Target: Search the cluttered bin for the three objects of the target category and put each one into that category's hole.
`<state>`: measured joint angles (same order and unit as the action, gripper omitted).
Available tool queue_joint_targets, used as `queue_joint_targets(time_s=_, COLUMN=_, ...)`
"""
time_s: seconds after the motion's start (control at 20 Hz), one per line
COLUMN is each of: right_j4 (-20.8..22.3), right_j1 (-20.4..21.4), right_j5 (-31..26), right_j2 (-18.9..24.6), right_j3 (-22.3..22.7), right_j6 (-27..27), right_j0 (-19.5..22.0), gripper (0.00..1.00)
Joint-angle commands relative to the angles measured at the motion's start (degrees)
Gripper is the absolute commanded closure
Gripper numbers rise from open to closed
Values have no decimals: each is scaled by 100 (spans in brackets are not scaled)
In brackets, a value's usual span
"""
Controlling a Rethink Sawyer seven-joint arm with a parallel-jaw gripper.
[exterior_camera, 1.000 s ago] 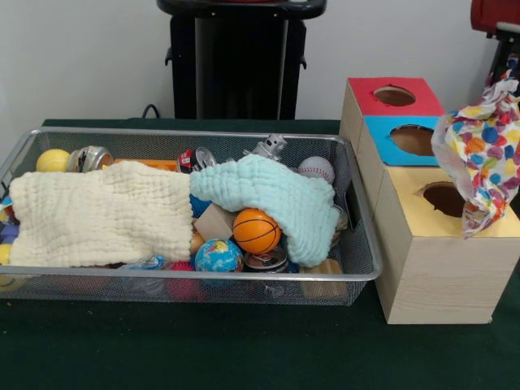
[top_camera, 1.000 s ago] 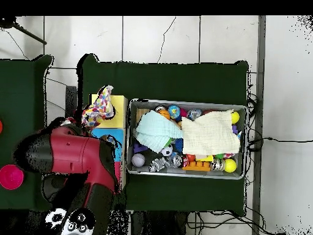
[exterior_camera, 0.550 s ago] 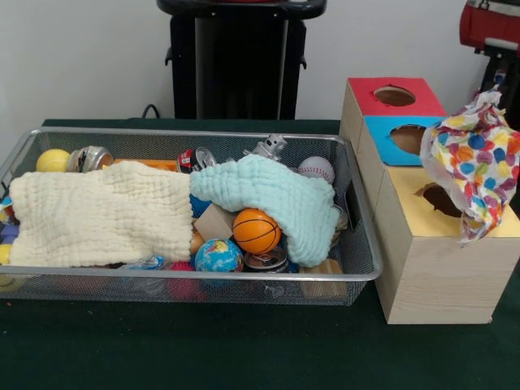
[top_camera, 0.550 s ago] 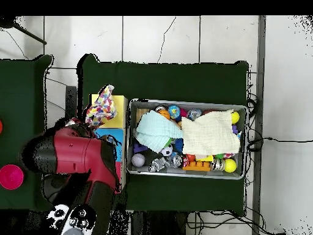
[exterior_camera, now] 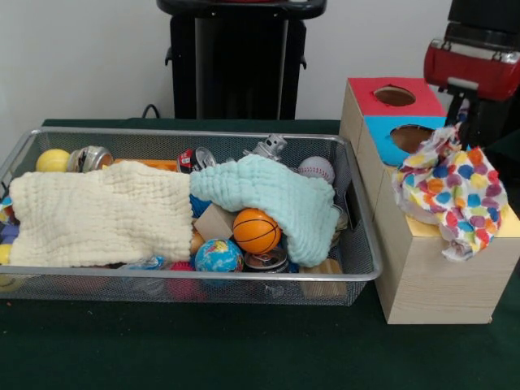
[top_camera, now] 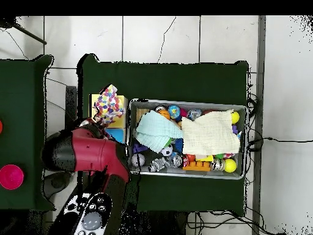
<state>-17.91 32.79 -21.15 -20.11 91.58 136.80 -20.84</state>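
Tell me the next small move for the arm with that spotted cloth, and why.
Probably lower and release: the spotted cloth hangs from the gripper and drapes over the yellow-topped box, covering its hole. Its lower edge spills past the box's front, so easing it down into the hole seems next.

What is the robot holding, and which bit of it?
The pincer holds the spotty colourful cloth by its top edge, and the rest hangs over the yellow box.
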Motion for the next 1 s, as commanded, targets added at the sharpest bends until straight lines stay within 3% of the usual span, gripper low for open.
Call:
queue_joint_targets(time_s=0.05, right_j4=404, right_j1=-507, right_j5=319, right_j2=854, right_j3=745, right_j6=177, right_j0=405, gripper=100)
queue_joint_targets(time_s=0.25, right_j4=395, right_j1=-565, right_j5=253, right_j2=1039, right_j3=904, right_j6=279, right_j0=490, gripper=100)
queue_joint_targets(time_s=0.45, right_j4=273, right_j1=-704, right_j5=607, right_j2=1403, right_j3=1162, right_j6=483, right_j0=640, gripper=100)
queue_joint_targets(time_s=0.85, right_j4=-148, right_j1=-862, right_j5=586, right_j2=1496, right_j3=1214, right_j6=1058, right_j0=386, gripper=100)
queue_joint_targets(time_s=1.0, right_j4=-201, right_j1=-936, right_j5=831, right_j2=1577, right_j3=1213, right_j6=1103, right_j0=388, gripper=100)
